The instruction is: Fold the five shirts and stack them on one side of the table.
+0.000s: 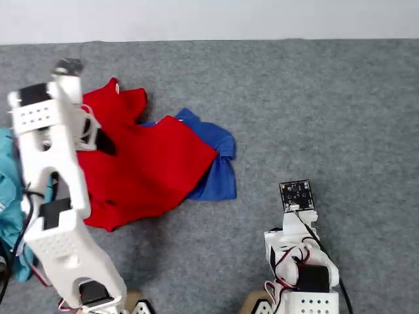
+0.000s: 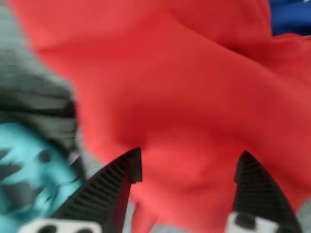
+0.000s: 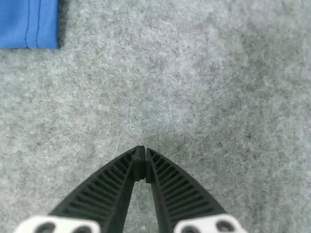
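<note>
A red shirt (image 1: 144,163) lies spread and crumpled on the grey table, left of centre, over a blue shirt (image 1: 213,170) that sticks out on its right. A teal shirt (image 1: 10,203) sits bunched at the table's left edge. My left gripper (image 2: 187,167) hovers open just above the red shirt (image 2: 194,87) near its left part, with the teal shirt (image 2: 29,174) beside it. My right gripper (image 3: 145,162) is shut with nothing in it, low over bare grey table near the front right; a corner of the blue shirt (image 3: 29,24) shows farther off.
The left arm (image 1: 52,190) reaches from the front left up over the shirts. The right arm (image 1: 298,261) is folded near the front edge. The grey felt table (image 1: 314,111) is bare on the right half and at the back.
</note>
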`<state>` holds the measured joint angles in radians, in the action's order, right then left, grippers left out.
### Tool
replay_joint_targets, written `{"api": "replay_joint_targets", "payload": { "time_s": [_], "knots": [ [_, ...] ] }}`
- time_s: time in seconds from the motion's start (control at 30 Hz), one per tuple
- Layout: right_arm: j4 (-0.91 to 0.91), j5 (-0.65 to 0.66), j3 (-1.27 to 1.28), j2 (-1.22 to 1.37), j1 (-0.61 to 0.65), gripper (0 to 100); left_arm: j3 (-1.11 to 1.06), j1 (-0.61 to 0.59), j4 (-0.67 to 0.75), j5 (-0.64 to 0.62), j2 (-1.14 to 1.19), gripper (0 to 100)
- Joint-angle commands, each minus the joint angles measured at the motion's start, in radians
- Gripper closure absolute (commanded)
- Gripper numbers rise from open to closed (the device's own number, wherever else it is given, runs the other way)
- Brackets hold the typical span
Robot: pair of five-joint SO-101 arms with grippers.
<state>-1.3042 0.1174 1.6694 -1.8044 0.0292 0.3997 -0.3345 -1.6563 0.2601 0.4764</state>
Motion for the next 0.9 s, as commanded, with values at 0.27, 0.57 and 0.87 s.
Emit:
{"api": "replay_joint_targets", "payload": {
  "time_s": [0.27, 0.57, 0.87],
  "knots": [
    [-0.004, -0.008, 0.014, -0.008, 0.002, 99.0, -0.002, 0.051, 0.052, 0.014, 0.166, 93],
    [-0.004, -0.008, 0.014, -0.008, 0.002, 99.0, 0.13, -0.002, -0.08, 0.025, -0.035, 100],
    [-0.004, -0.008, 0.014, -0.008, 0.002, 99.0, 0.179, -0.235, -0.058, 0.025, -0.367, 100]
  ]
}}
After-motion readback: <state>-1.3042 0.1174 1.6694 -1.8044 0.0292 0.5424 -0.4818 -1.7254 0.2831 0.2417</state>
